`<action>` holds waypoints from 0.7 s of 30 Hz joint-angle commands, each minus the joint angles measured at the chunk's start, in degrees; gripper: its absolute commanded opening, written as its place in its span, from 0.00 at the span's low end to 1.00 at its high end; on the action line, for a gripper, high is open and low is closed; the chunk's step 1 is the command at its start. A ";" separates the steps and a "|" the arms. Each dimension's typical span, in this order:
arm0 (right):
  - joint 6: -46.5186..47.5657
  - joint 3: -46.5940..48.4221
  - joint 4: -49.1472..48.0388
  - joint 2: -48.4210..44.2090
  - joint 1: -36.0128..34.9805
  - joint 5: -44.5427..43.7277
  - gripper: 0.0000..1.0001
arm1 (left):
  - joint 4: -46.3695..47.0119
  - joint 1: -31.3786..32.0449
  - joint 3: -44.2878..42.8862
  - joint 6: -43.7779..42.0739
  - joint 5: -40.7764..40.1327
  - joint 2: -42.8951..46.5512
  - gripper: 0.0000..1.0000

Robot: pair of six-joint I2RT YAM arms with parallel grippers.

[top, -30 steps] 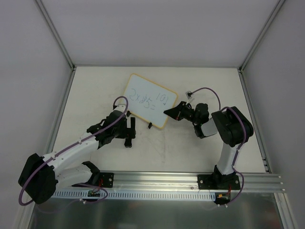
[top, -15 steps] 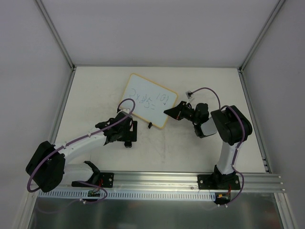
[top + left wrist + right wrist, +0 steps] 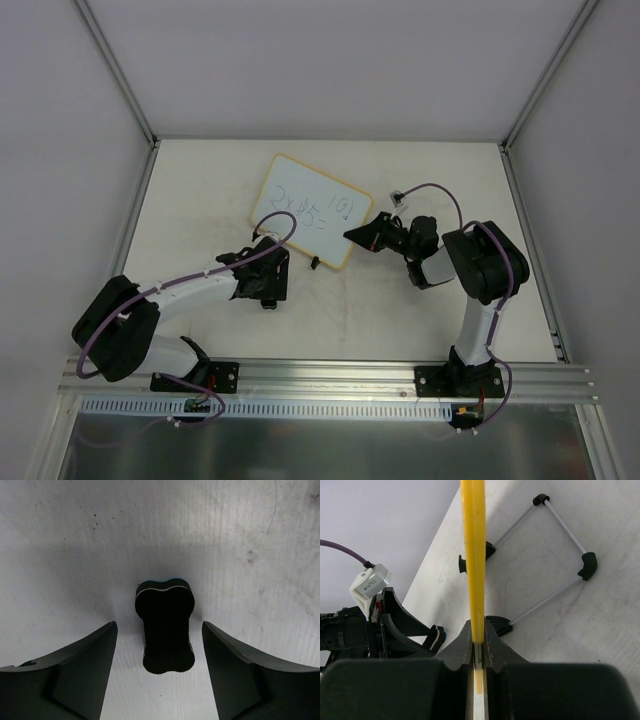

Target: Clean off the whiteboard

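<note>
A pale, scuffed tabletop (image 3: 420, 310) carries the small white rectangular whiteboard with a yellow rim (image 3: 310, 205), set askew at the far middle with dark handwritten sums on its face. The right gripper (image 3: 354, 236) is clenched on the board's right-hand rim. The left gripper (image 3: 159, 626), jaws parted, straddles a small black bone-shaped eraser block (image 3: 165, 630) lying just off the board's near-left corner, with gaps on both sides.
</note>
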State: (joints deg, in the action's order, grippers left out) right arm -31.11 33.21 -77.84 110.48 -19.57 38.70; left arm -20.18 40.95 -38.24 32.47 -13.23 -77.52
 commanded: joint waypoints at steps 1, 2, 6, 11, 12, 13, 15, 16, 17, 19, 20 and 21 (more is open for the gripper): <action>0.00 0.98 -9.96 0.53 1.12 -3.81 0.00 | -1.79 0.71 -2.28 1.37 -3.11 -0.79 0.67; 0.00 0.89 -9.96 0.44 1.12 -3.89 0.00 | -1.87 0.80 -2.28 1.46 -3.46 -0.79 0.64; -0.09 0.80 -9.96 0.36 1.29 -3.72 0.00 | -1.79 0.71 -2.72 1.81 -4.17 -1.93 0.57; -0.09 0.89 -9.96 0.35 1.29 -3.63 0.00 | -1.88 0.80 -2.98 2.42 -4.43 -2.56 0.43; -0.09 0.89 -9.96 0.27 1.29 -3.54 0.00 | -1.88 0.80 -2.98 2.42 -4.43 -2.29 0.43; -0.17 0.98 -9.96 0.27 1.38 -3.45 0.00 | -1.88 0.80 -2.98 2.34 -4.34 -1.94 0.42; -0.18 0.98 -9.96 0.35 1.38 -3.37 0.00 | -1.96 0.80 -3.07 1.99 -4.26 -0.80 0.32; -0.18 0.98 -10.05 0.44 1.38 -3.37 0.00 | -1.96 0.89 -3.07 1.81 -4.34 -0.45 0.30; -0.26 0.98 -9.96 0.44 1.38 -3.37 0.00 | -2.14 0.89 -3.07 1.72 -4.34 -0.18 0.28; -0.35 0.98 -9.96 0.44 1.38 -3.19 0.00 | -2.14 0.89 -3.16 1.37 -4.43 0.17 0.25; -0.35 1.06 -9.96 0.36 1.29 -3.10 0.00 | -2.23 0.89 -3.42 1.28 -4.43 0.26 0.23; -0.35 1.07 -10.05 0.35 1.38 -3.10 0.00 | -2.31 0.89 -3.51 1.28 -4.61 0.43 0.22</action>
State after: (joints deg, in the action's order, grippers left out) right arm -31.35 33.21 -77.84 110.48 -19.35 39.18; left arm -20.99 41.32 -39.75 33.71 -15.84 -79.07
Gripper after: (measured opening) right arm 0.059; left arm 0.330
